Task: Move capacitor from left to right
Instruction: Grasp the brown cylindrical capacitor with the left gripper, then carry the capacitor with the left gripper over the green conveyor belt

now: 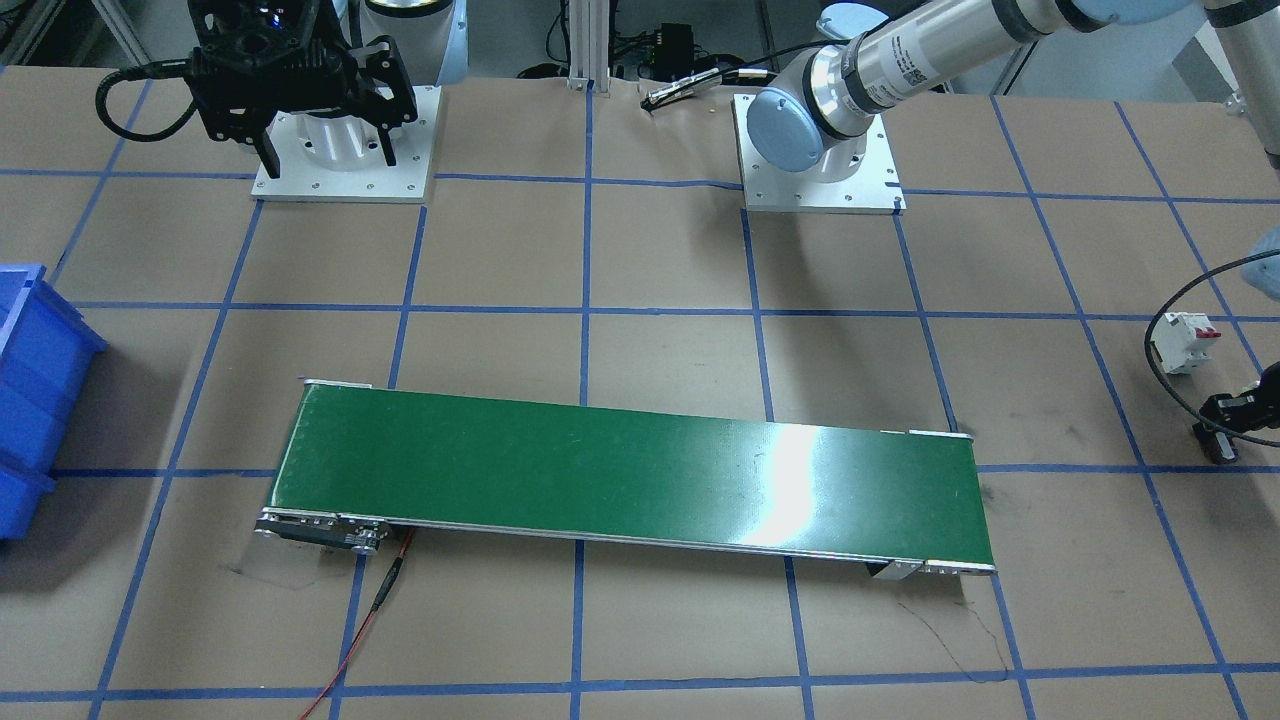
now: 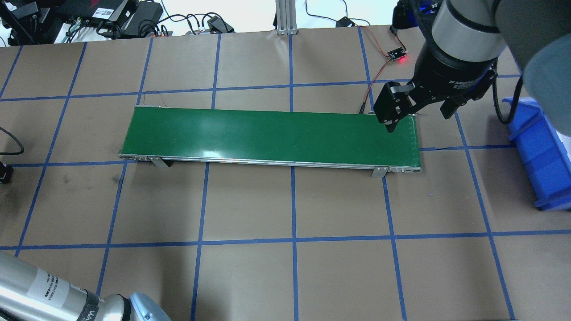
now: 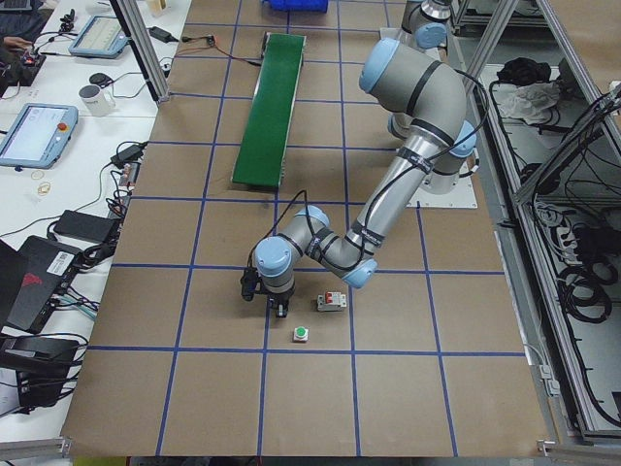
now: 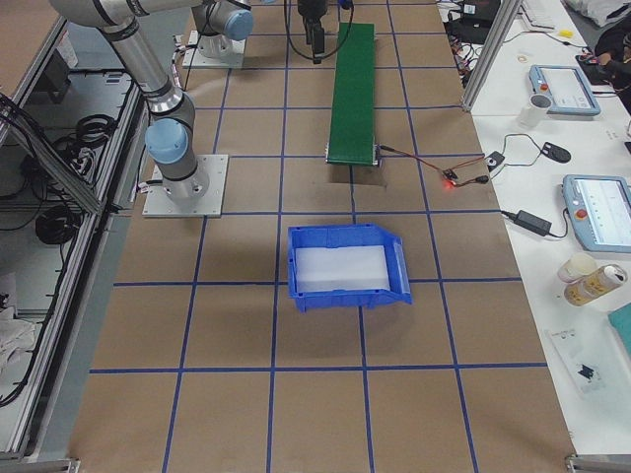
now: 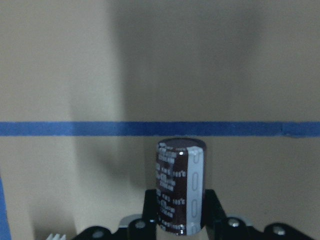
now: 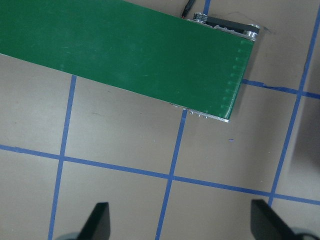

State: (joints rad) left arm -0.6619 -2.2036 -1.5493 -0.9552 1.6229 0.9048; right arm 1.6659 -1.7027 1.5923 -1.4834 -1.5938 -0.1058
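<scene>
The left gripper [image 5: 181, 212] was closed on the upright capacitor [image 5: 180, 175], low at the left end of the table [image 3: 223, 388], so the pick-up seemed in hand; next it likely needed lifting toward the green conveyor [image 2: 267, 133], where the right gripper [image 6: 182, 220] hung wide open.

1. White print is running in rows down the capacitor [image 5: 170, 195], too blurred for reading
2. Pale lettering is showing on the right gripper [image 2: 419, 121] body, beginning "2F Adapti", the rest unclear
3. A white label [image 2: 49, 286] is sitting on the left arm [image 2: 13, 276], its small black print being too tiny for reading
</scene>
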